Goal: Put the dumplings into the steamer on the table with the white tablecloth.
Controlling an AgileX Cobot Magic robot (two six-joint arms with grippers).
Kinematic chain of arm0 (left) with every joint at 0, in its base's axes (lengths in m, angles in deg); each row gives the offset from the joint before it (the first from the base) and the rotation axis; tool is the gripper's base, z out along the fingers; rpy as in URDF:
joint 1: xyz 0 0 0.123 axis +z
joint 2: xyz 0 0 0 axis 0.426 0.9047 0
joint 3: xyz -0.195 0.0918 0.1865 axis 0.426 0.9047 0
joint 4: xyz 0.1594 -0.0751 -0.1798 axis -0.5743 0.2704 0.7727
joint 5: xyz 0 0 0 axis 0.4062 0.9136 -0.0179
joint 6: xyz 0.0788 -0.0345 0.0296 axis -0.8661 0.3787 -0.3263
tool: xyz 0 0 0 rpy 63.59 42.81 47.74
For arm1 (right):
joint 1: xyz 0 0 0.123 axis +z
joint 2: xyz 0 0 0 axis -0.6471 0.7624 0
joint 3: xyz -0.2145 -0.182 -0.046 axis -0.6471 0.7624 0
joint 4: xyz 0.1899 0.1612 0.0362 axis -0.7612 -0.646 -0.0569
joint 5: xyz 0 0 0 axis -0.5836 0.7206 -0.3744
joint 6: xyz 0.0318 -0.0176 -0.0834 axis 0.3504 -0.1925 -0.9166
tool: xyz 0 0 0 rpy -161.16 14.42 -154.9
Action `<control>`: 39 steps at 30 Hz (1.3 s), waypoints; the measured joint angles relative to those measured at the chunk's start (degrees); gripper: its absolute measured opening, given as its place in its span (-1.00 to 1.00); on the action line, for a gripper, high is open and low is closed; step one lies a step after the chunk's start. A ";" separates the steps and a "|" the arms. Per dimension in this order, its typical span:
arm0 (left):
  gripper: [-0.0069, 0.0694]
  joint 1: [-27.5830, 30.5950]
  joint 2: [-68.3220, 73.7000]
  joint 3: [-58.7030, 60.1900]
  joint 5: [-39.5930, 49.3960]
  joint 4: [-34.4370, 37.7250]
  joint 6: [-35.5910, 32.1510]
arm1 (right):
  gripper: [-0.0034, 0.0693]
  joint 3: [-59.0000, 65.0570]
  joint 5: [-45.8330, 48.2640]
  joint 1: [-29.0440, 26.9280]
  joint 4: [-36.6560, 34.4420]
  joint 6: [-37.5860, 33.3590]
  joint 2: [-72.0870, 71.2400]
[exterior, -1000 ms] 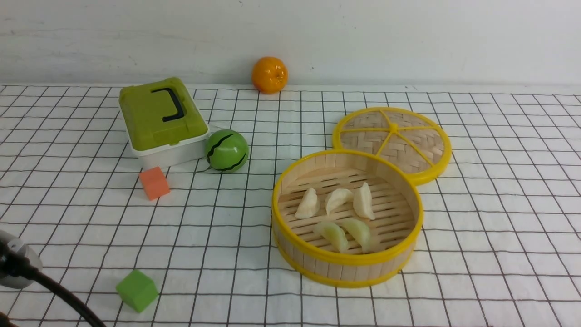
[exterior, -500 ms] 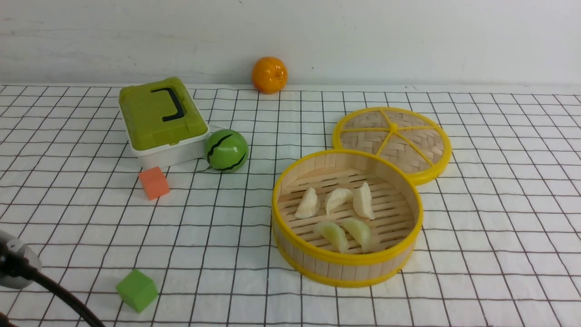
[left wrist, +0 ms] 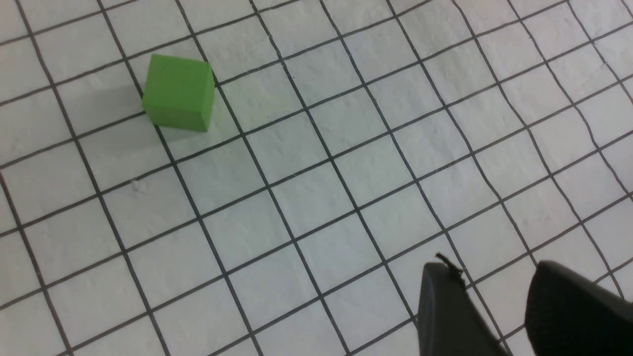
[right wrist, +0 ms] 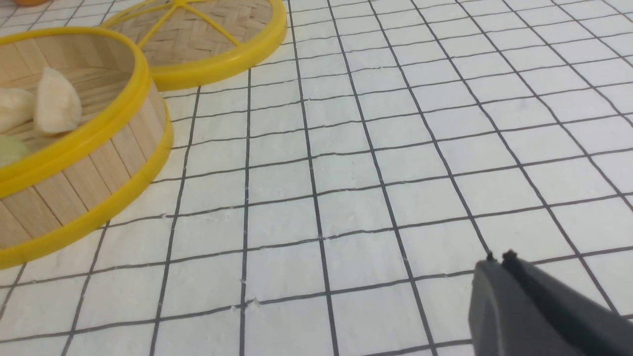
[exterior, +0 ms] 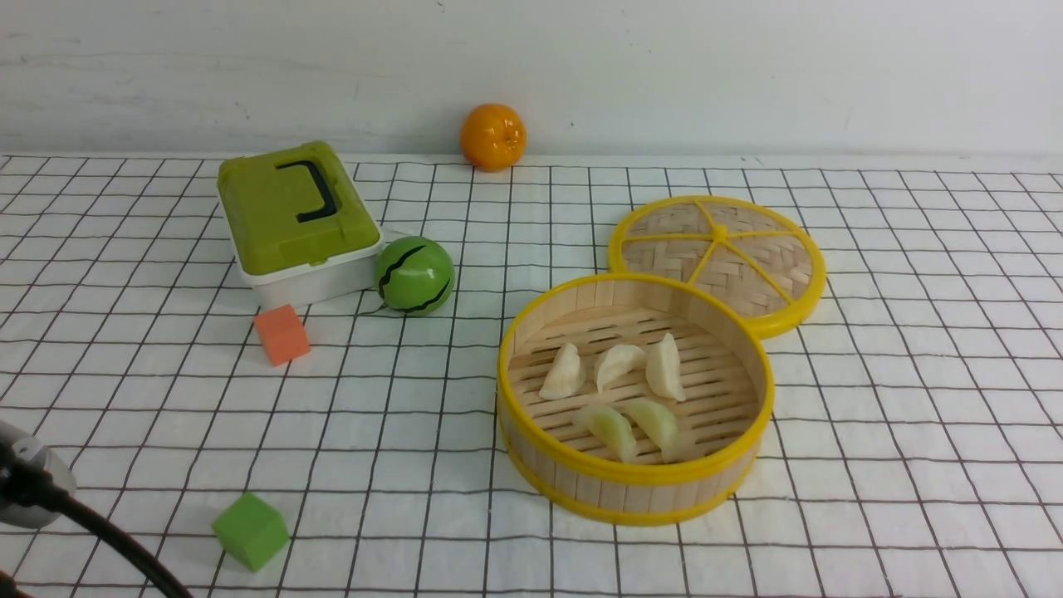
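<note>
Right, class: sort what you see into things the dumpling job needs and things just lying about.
Needed: dumplings, steamer, table.
Lying about: woven lid, green box, striped ball, orange, orange cube, green cube.

The steamer (right wrist: 74, 163) is cut off at the right wrist picture's edge, hiding most dumplings (right wrist: 57, 104) inside it.
</note>
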 joint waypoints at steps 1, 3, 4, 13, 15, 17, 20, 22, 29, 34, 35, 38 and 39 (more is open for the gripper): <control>-0.19 0.00 0.00 0.00 0.00 0.00 0.00 | -0.94 0.00 0.00 0.00 0.00 0.00 0.00; -0.19 0.00 0.00 0.00 0.00 0.00 0.00 | -0.93 0.00 0.00 0.00 0.00 0.00 0.00; -0.19 0.00 0.00 0.00 0.00 0.00 0.00 | -0.93 0.00 0.00 0.00 0.00 0.00 0.00; -0.19 0.00 0.00 0.00 0.00 0.00 0.00 | -0.91 0.00 0.00 0.00 0.00 0.00 0.00; -0.19 0.00 0.00 0.00 0.00 0.00 0.00 | -0.91 0.00 0.00 0.00 0.00 0.00 0.00; -0.19 0.00 0.00 0.00 0.00 -0.33 0.00 | -0.90 0.00 0.00 0.00 0.00 0.00 0.00; -0.19 0.00 0.00 0.00 0.00 -1.25 0.00 | -0.90 0.00 0.00 0.00 0.00 0.00 0.00; -0.19 0.00 0.00 0.00 -1.05 -2.76 0.14 | -0.89 0.00 0.00 0.00 0.00 0.00 0.00; -0.43 1.15 -3.65 0.67 -13.35 -7.97 5.42 | -0.87 0.00 0.00 0.00 0.00 0.00 0.00; -0.85 4.79 -13.63 7.34 -25.17 -12.44 6.45 | -0.84 0.00 0.00 0.00 -0.06 0.00 0.00; -0.85 5.49 -14.88 8.31 -26.83 -12.45 6.45 | -0.83 -0.05 0.00 0.00 -0.06 0.00 0.00; -0.85 8.05 -21.05 13.22 -32.87 -12.45 7.12 | -0.82 -0.05 0.00 0.00 -0.06 0.00 0.00; -0.85 9.09 -22.97 14.71 -35.33 -12.45 7.27 | -0.82 -0.05 0.00 0.00 -0.06 0.00 0.00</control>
